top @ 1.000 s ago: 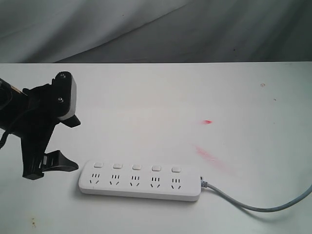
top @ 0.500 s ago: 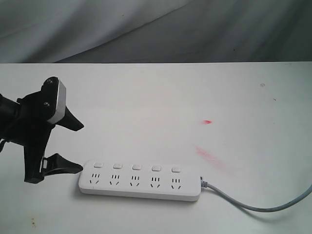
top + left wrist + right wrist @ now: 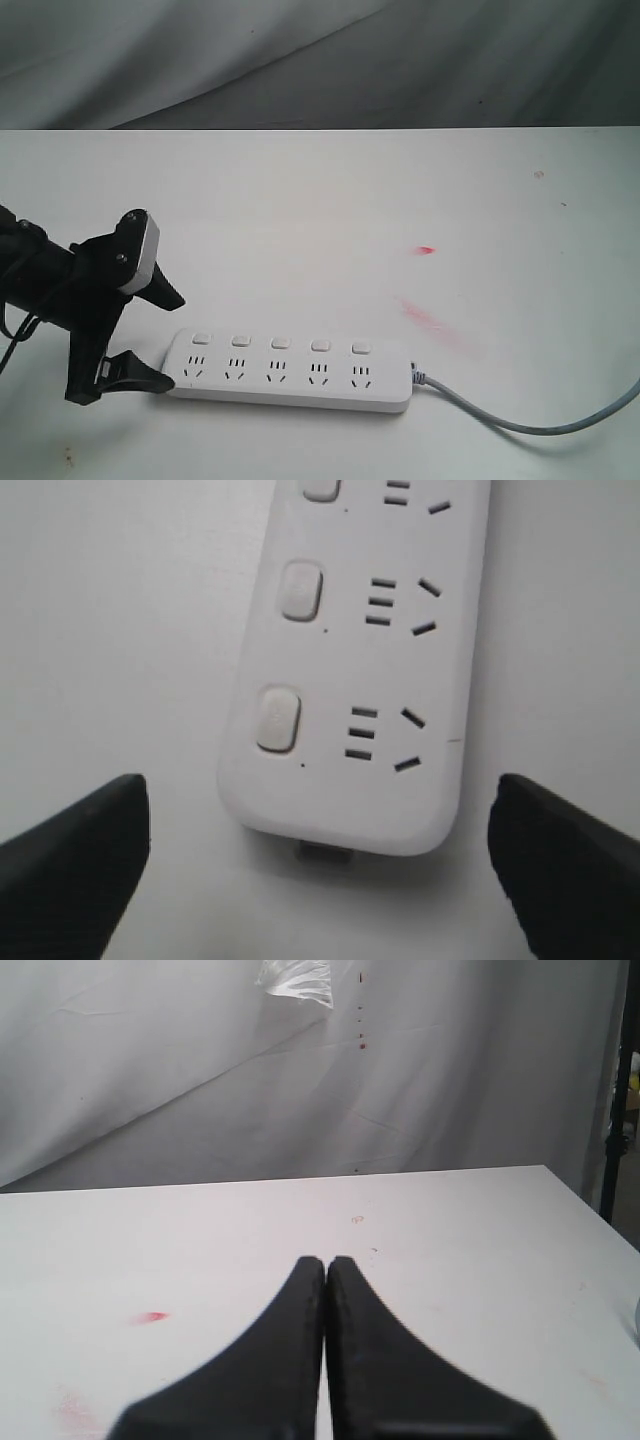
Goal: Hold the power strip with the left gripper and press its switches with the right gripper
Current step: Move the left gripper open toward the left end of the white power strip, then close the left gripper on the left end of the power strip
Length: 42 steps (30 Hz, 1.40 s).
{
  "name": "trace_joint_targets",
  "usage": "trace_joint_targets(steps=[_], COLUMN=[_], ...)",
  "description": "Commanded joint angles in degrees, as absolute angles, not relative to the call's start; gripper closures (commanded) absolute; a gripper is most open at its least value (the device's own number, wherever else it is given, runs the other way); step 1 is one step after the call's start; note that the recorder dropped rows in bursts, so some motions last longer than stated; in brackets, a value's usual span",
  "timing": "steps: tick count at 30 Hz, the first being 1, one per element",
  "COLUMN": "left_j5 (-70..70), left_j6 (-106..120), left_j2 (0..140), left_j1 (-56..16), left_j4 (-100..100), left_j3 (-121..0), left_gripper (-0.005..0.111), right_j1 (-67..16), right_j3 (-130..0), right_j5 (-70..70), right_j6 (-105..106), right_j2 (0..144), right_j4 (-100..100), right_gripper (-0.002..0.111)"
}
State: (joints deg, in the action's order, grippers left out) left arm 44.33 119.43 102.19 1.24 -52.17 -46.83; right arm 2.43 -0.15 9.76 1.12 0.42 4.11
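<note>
White plastic, the power strip [image 3: 290, 375] is lying flat on the pale worktop [image 3: 330, 200], sitting toward 6 o'clock in the exterior view with its length running from 9 o'clock to 3 o'clock. Its 5 switches [image 3: 281, 342] are showing in a row along the 12 o'clock edge, 1 above each socket set. A grey cord [image 3: 520, 425] is leaving the 3 o'clock end and curving off toward the worktop's edge at 4 o'clock.

The left pincer [image 3: 174, 341] is reaching in from 9 o'clock and is standing released, its 2 black fingers spread wide at the strip's 9 o'clock end. 1 finger is lying at the 12 o'clock side of that end, the other at the 6 o'clock side. In the left wrist view the left pincer [image 3: 318, 815] is framing the rounded end of the power strip [image 3: 400, 670]. Bare worktop is showing between each fingertip and the plastic, so it is gripping nothing. 2 whole switches [image 3: 278, 718] and part of a 3rd are showing there.

The right pincer [image 3: 326, 1265] is appearing only in its own wrist view, clenched with both fingers pressed together on nothing, hanging above open worktop [image 3: 450, 1250]. 2 red smears [image 3: 425, 316] are marking the worktop at about 2 o'clock from the strip, and grey cloth [image 3: 300, 60] is hanging behind.
</note>
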Motion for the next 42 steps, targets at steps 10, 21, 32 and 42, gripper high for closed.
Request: trace_joint_targets(steps=[10,21,32,42], left_j5=[41.55,39.23,37.78,41.06], left_j6=[119.88,119.88,119.88,119.88], left_j2=[105.63,106.25,106.25,106.25], left_j1=[1.38,1.12,-1.56,-1.79], left_j4=[-52.58,-51.89,-50.38,-49.76], left_j3=[-46.60,-46.60,-46.82,-46.82], left_gripper=[0.021,0.021,0.021,0.021], right_j1=[2.77,2.77,2.77,2.77], right_j3=[0.00,0.00,0.00,0.00], right_j5=[9.79,9.79,9.79,9.79], right_j6=[1.06,1.06,1.06,1.06], right_j2=[0.34,0.34,0.34,0.34], right_j4=[3.55,3.55,3.55,3.55], right_gripper=[0.108,0.108,0.108,0.108])
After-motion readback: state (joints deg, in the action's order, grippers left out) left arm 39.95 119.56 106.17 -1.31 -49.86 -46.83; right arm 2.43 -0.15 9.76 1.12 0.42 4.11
